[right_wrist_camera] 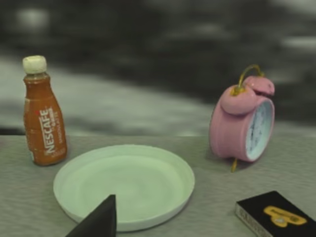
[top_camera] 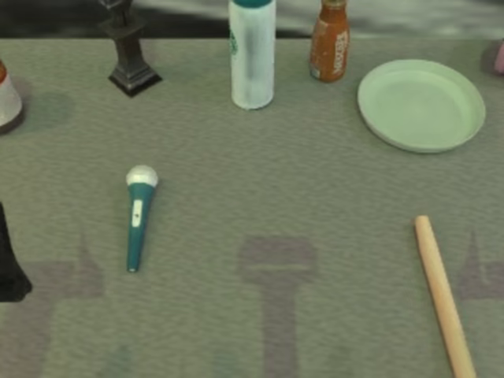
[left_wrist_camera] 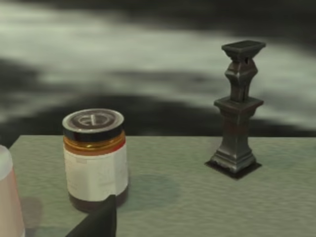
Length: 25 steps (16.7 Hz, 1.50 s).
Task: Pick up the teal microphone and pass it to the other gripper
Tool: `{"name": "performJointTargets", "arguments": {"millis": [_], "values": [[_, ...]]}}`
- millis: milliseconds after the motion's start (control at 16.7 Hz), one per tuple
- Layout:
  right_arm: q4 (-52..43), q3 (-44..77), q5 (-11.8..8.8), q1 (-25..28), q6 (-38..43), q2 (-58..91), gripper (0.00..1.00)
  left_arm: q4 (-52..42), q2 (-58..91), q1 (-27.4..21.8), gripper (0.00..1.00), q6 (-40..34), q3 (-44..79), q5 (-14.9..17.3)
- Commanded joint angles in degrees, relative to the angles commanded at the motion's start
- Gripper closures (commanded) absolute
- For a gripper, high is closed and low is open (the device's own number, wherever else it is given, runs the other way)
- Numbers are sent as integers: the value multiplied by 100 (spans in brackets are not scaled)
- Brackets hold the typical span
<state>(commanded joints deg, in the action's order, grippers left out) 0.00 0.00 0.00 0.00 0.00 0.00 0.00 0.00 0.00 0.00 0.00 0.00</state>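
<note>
Microphone [top_camera: 139, 218]: lying flat on the bench [top_camera: 260, 197], left of centre, whitish head pointing toward the far edge, untouched and well apart from both arms.
Plate [top_camera: 421, 105]: sitting at the far right, holding nothing.
White bottle [top_camera: 252, 52]: standing upright at the far edge, teal cap on.
Brown sauce bottle [top_camera: 329, 41]: standing capped between the white bottle and the plate.
Jar [left_wrist_camera: 95, 157]: standing upright with its dark lid on; showing whole only in the left wrist view, cut by the left edge in the top view.
Dark pedestal [top_camera: 127, 49]: standing at the far left, near the jar.
Wooden stick [top_camera: 444, 295]: lying near the right edge; appearing only from above.
Pink alarm clock [right_wrist_camera: 243, 124] and black box [right_wrist_camera: 274, 215]: showing clearly only in the right wrist view, beside the plate.
Left gripper [top_camera: 11, 268]: sitting at the bench's left edge; jaws: cannot tell.
Right gripper [right_wrist_camera: 98, 220]: only a dark tip showing before the plate; jaws: cannot tell.
</note>
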Motion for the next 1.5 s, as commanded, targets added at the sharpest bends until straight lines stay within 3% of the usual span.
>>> {"name": "performJointTargets", "arguments": {"millis": [240, 480, 1140, 1500], "values": [[0, 0, 0, 0, 0, 0, 0, -108, 176, -51, 0, -44, 158, 3], [0, 0, 0, 0, 0, 0, 0, -697, 1266, -298, 0, -279, 1024, -13], [0, 0, 0, 0, 0, 0, 0, -3485, 7303, -1384, 0, -1273, 4746, -124], [0, 0, 0, 0, 0, 0, 0, -4633, 9691, -1863, 0, -1703, 6390, -155]]}}
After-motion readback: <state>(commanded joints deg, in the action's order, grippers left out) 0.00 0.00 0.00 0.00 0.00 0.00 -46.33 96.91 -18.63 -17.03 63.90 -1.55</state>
